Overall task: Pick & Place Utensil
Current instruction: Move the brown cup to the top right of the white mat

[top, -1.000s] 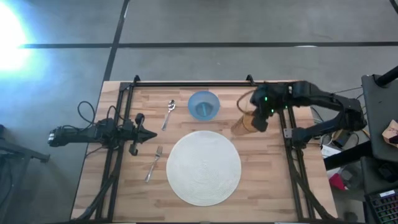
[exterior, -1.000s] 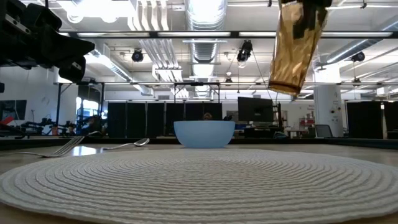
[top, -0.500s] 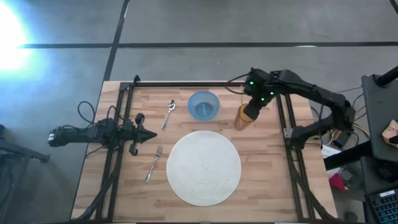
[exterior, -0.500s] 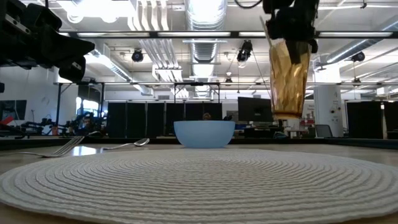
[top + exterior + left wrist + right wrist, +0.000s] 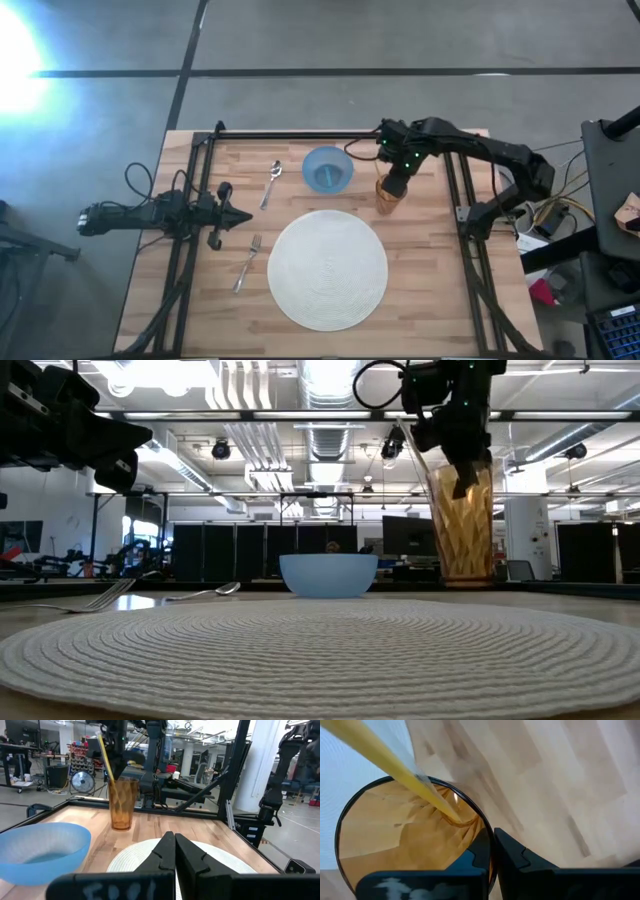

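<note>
While our right end effector (image 5: 392, 186) pinches the amber glass (image 5: 388, 196) rim, its yellow straw (image 5: 106, 759) leans toward 11 o'clock, bowl (image 5: 328, 169) just beside.

A round placemat (image 5: 327, 269) is laid at the middle of the table (image 5: 435, 300), toward its near edge. A bowl (image 5: 328, 168) is set behind the placemat, and a cup (image 5: 388, 194) stands just right of the bowl, a straw (image 5: 105, 756) leaning inside it. The right gripper (image 5: 393, 181) is placed at the cup's rim. A spoon (image 5: 272, 182) is laid left of the bowl, and a fork (image 5: 248, 262) lies left of the placemat. The left gripper (image 5: 232, 215) is held over the table's left side, beside the fork.
</note>
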Tool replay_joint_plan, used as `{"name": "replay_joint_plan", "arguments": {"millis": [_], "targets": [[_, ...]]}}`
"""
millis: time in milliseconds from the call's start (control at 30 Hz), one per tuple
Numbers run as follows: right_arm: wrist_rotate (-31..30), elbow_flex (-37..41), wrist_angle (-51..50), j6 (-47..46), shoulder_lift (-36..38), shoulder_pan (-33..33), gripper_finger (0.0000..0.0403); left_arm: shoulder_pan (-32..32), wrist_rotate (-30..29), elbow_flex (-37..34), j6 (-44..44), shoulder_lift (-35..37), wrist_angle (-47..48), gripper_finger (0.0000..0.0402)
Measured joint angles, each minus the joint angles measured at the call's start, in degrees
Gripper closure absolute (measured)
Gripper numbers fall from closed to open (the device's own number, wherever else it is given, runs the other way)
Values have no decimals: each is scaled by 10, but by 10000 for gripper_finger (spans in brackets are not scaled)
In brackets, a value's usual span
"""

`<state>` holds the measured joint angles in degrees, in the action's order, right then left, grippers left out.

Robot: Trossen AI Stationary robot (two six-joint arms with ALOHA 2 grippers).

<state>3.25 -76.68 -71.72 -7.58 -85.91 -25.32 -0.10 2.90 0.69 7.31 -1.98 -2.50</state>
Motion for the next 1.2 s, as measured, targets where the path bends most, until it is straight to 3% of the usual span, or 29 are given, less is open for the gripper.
{"name": "replay_joint_plan", "arguments": {"millis": [233, 533, 800, 1200], "targets": [[-18, 55, 12, -9, 54, 44, 394, 0, 0, 0, 0, 0, 0, 401], [-19, 124, 79, -29, 115, 52, 394, 0, -5, 0, 1, 0, 0, 401], [-13, 141, 94, -35, 92, 52, 394, 0, -5, 0, 2, 0, 0, 401], [-2, 81, 72, -23, 34, 52, 393, 0, -6, 0, 2, 0, 0, 401]]}}
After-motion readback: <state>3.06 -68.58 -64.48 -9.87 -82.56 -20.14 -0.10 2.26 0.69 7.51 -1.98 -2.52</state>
